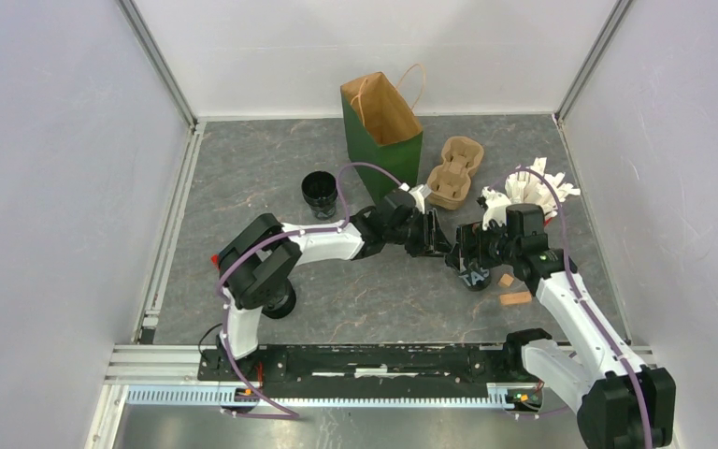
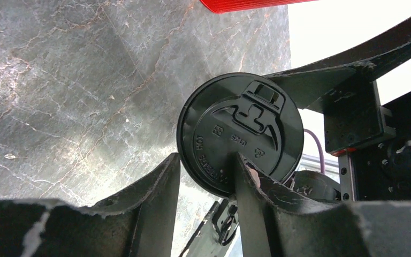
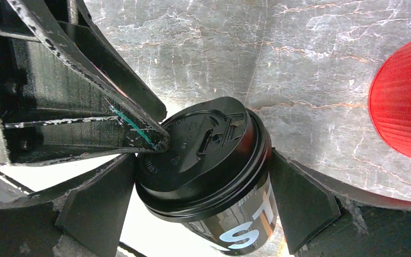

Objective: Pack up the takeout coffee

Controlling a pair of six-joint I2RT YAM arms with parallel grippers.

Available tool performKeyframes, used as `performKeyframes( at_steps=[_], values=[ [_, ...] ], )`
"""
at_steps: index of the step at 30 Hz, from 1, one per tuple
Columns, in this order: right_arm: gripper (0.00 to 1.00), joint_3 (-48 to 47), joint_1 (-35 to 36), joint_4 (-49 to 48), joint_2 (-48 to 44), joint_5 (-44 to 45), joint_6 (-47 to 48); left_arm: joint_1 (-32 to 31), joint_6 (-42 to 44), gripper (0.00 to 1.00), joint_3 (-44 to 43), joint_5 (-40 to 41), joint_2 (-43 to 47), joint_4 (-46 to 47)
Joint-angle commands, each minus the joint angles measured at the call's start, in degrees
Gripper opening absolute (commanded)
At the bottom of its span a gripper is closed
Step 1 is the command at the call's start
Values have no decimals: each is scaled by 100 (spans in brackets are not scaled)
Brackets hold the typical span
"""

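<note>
A black takeout coffee cup (image 1: 472,273) with a round black lid (image 2: 241,134) is tilted at the table's middle right. My right gripper (image 1: 482,251) is wide open around it; its fingers stand either side of the cup (image 3: 208,160) just under the lid in the right wrist view, where that gripper (image 3: 200,158) shows. My left gripper (image 1: 449,245) reaches in from the left. Its jaws (image 2: 207,158) stand part open astride the lid's rim, one finger outside the edge and one lying on the lid's top. A second black cup (image 1: 320,194) stands on the table left of the green paper bag (image 1: 383,140).
The tan pulp cup carrier (image 1: 455,171) lies right of the bag. A red cup of white packets (image 1: 524,192) stands just behind my right gripper, close to the lidded cup (image 3: 404,107). Two small tan pieces (image 1: 514,297) lie by the right arm. White walls enclose three sides.
</note>
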State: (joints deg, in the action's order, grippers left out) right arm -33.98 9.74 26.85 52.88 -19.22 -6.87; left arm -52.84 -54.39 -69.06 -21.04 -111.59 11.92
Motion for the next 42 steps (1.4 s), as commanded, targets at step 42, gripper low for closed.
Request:
performKeyframes(
  at_steps=[42],
  values=[
    [98,1067,16,-1298,-1282,5,-244,-69,685,71,-14,118,718,-620]
  ],
)
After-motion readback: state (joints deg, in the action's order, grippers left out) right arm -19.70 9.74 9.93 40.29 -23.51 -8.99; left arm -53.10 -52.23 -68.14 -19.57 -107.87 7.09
